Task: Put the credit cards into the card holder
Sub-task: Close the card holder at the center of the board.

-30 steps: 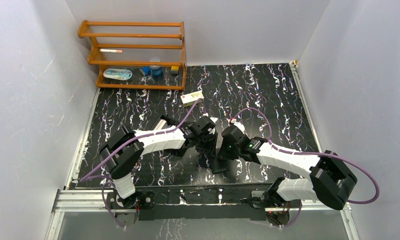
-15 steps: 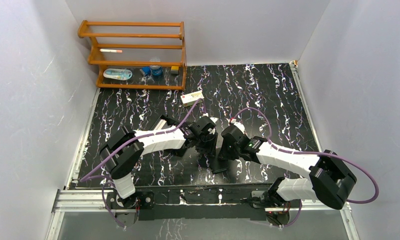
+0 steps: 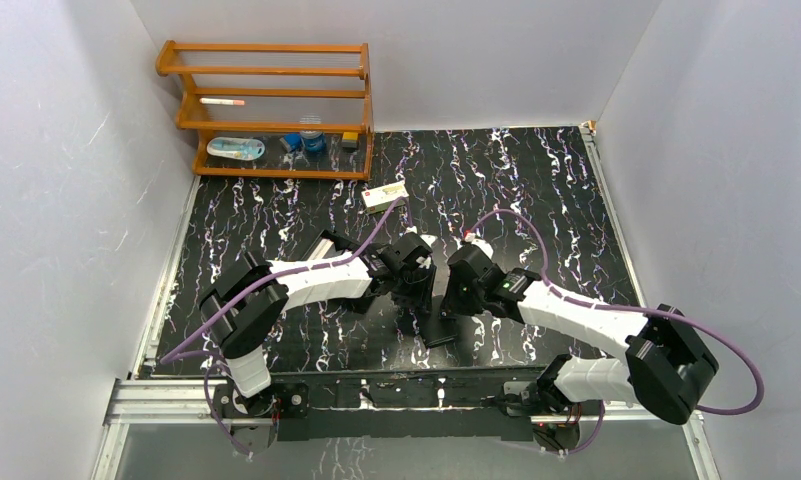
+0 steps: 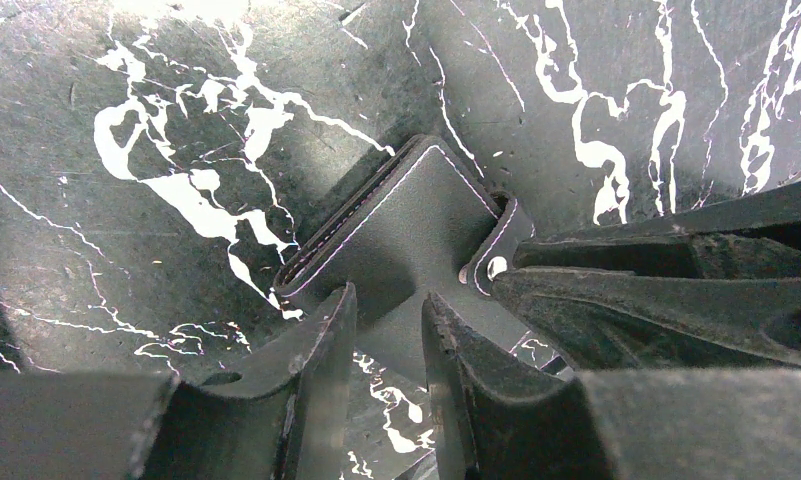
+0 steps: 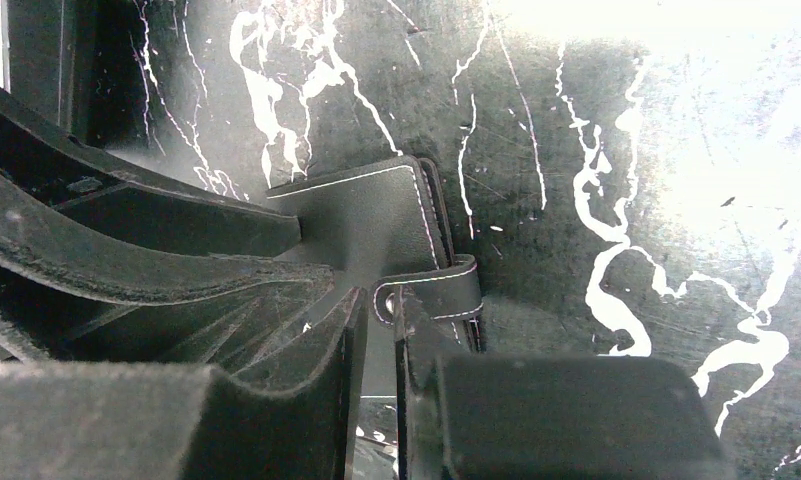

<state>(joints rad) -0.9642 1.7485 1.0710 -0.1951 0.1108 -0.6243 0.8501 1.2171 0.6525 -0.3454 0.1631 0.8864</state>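
Closed at near centre of the black marbled table (image 4: 176,150), the small flat black folding card holder (image 4: 406,220) lies under the left gripper's parted fingers, while the right gripper (image 5: 378,300) has an unclear hold on its snap tab (image 5: 446,290), so a slip could leave it shut.

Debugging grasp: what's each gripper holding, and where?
Left gripper holds nothing, its fingers parted over the card holder. Right gripper straddles its snap tab; grip unclear.
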